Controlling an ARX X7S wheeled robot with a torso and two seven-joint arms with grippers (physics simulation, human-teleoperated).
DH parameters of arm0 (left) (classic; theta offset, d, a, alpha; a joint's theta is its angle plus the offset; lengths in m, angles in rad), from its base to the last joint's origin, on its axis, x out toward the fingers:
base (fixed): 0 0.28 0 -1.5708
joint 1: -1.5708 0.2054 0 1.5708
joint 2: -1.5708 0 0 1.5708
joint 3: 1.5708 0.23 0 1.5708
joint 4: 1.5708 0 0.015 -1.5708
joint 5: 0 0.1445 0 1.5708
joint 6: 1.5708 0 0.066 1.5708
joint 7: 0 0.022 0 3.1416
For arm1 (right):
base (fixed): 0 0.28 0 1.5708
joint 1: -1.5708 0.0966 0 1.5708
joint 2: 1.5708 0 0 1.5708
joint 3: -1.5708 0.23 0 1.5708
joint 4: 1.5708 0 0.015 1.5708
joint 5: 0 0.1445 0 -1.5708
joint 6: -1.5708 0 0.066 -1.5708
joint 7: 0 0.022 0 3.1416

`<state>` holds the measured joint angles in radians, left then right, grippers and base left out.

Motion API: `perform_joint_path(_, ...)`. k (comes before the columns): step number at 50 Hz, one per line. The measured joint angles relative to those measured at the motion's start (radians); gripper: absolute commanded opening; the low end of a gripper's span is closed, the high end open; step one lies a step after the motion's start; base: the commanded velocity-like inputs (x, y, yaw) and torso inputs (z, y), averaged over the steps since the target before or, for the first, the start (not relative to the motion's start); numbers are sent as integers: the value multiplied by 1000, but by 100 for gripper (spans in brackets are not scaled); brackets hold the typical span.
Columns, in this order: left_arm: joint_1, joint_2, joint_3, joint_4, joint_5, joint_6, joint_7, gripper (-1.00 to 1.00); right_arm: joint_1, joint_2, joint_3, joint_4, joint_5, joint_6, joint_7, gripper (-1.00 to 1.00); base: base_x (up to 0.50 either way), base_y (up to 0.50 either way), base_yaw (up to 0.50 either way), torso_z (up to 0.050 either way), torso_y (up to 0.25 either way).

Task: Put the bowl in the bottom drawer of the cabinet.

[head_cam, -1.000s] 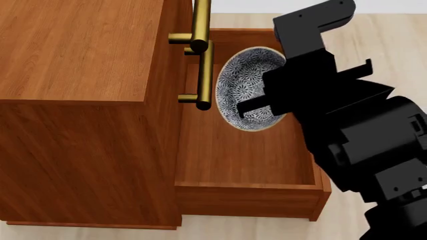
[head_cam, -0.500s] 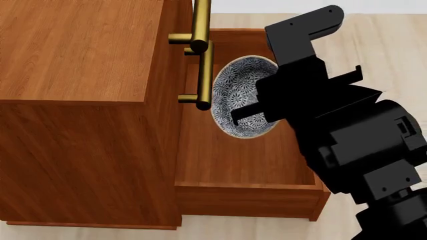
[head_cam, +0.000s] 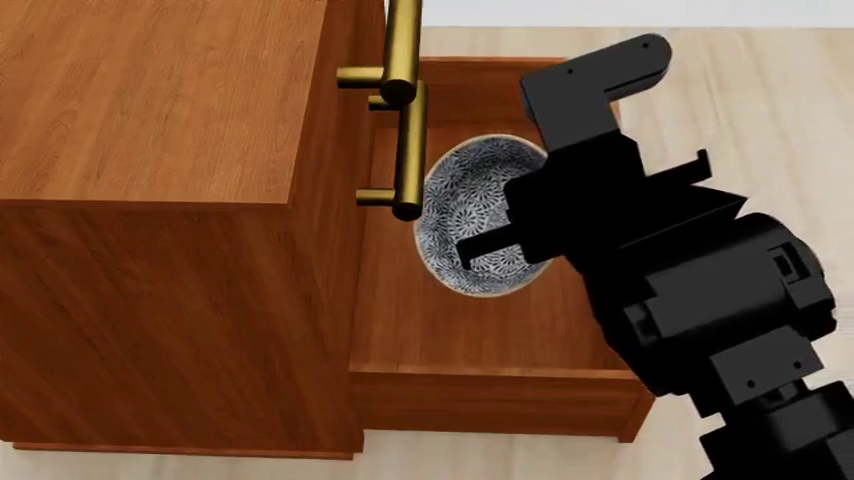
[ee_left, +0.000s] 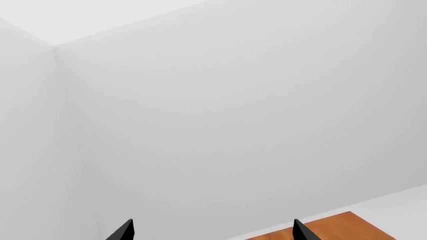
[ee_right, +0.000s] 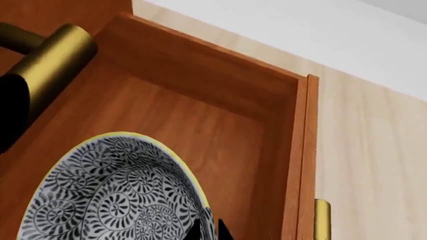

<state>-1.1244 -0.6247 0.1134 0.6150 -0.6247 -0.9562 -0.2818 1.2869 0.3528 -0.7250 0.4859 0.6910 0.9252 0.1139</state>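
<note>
Right gripper (head_cam: pixel 514 235) is clamped on the bowl (head_cam: pixel 470 215) rim, holding it tilted on edge over the open drawer (head_cam: pixel 467 330), near the brass handles (head_cam: pixel 404 110). Risks: clipping a handle, or dropping it on edge so it rolls or chips. Left gripper (ee_left: pixel 210 231) is spread apart, holding nothing.

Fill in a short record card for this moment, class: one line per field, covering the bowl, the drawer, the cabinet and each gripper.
bowl: patterned bowl, tilted on edge, held above the drawer floor
bottom drawer: bottom drawer pulled open, nothing seen lying in it
cabinet: cabinet beside the open drawer, brass handles on its upper drawers
right gripper: right gripper shut on the bowl rim
left gripper: left gripper open, pointed at a blank wall, holding nothing
task state: bowl not yet released
</note>
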Motion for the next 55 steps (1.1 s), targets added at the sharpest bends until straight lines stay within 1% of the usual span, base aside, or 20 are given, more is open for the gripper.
perform_joint_path(29, 12, -4, 8, -10, 7, 20, 2, 100, -10, -19, -29, 47, -16, -29, -29, -100, 0, 0, 0, 0, 0)
perform_joint_path(55, 20, -10, 12, -16, 9, 32, 2, 100, -5, -51, -54, 136, -42, -79, -58, -100, 0, 0, 0, 0, 0)
